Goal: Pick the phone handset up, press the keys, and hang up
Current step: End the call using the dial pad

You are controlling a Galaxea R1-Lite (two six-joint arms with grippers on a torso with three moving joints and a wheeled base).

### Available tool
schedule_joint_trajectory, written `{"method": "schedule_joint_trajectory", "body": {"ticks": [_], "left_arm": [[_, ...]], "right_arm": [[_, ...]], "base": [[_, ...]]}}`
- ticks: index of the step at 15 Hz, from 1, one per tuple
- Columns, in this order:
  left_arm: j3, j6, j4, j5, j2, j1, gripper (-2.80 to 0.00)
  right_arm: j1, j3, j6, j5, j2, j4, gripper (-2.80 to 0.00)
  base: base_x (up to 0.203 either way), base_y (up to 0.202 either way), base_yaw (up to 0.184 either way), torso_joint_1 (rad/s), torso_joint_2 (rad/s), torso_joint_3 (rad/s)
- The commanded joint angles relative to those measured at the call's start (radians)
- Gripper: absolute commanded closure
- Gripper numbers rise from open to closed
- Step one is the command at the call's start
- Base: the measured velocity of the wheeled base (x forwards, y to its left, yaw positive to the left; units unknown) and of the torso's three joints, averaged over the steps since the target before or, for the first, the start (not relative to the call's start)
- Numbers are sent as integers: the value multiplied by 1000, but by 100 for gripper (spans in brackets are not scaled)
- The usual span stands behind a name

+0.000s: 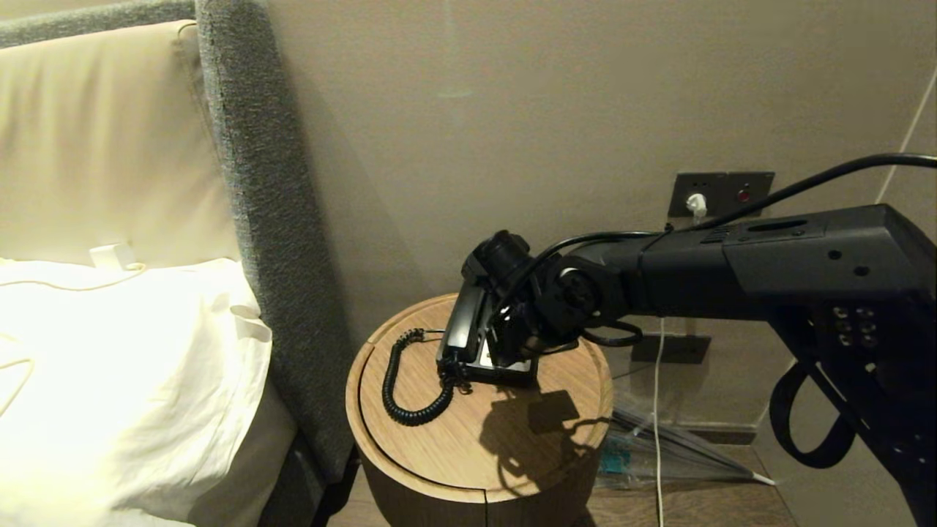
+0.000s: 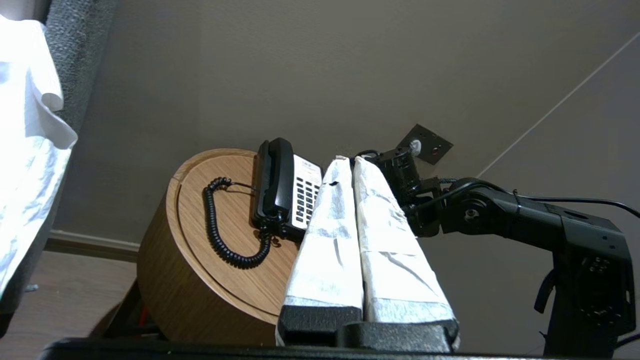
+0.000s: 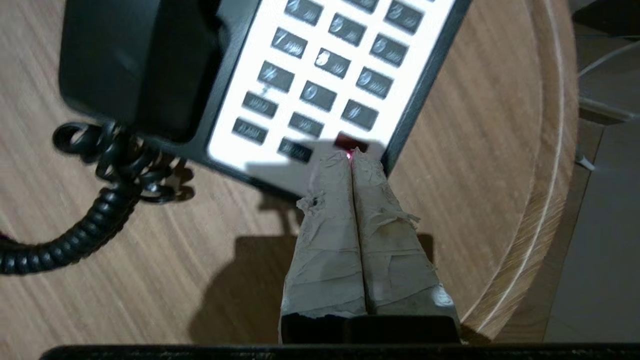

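A bed (image 1: 110,307) with pale bedding and a grey padded headboard (image 1: 256,183) fills the robot's left side, and a beige wall (image 1: 512,110) with a socket plate (image 1: 721,192) stands behind. Beside the bed sits a round wooden worktop (image 1: 476,432). On it, toward the wall, rests the phone base (image 2: 305,197), black with a cream key panel. The phone handset (image 2: 275,175) lies in its cradle along the side of the base nearer the bed, and its black coiled cord (image 1: 410,388) loops out over the wood toward the bed.

The right arm (image 1: 732,274) reaches in from the robot's right, over the worktop and down onto the phone. The right claw (image 3: 353,156) has its two taped fingers pressed together, holding nothing; their tips sit at the red key (image 3: 350,142) in the corner of the key panel's bottom row, and whether they actually touch it I cannot tell.

The left claw (image 2: 350,162) hangs well apart from the worktop, its white-wrapped fingers also pressed together and empty
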Motion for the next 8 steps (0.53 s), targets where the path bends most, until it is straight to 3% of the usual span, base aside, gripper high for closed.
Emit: {"method": "schedule_joint_trajectory", "body": {"ticks": [1, 8], "left_arm": [[4, -4, -1, 1, 3, 0, 0], [8, -4, 0, 0, 2, 0, 0]], "right_arm": [[-1, -2, 1, -3, -1, 6, 0], [-1, 2, 3, -22, 4, 8, 0]], "base": [[0, 0, 0, 0, 0, 0], [0, 0, 0, 0, 0, 0]]}}
